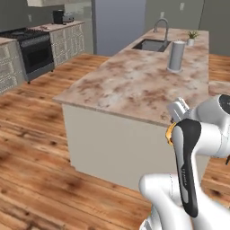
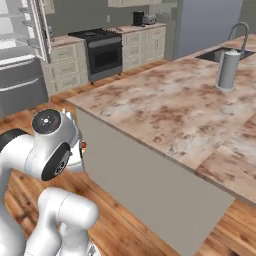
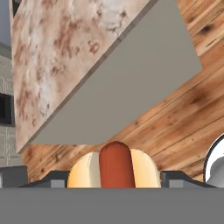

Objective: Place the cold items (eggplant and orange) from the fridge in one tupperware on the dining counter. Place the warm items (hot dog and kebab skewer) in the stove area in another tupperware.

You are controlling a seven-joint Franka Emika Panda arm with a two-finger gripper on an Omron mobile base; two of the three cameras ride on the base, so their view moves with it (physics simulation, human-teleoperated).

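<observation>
The hot dog (image 3: 114,169) is cut off below, its lower part hidden between the hand's fingers.

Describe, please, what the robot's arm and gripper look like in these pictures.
The arm is glossy white with rounded links, a black panel along one link, and a dark grey joint cap with a round disc. The gripper has two small dark grey finger tips.

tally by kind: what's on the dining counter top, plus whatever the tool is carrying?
Grey cylinder canister: 1
Potted plant: 1
Sink with faucet, set into the dining counter: 1
Hot dog in the tool: 1
Total: 4
</observation>
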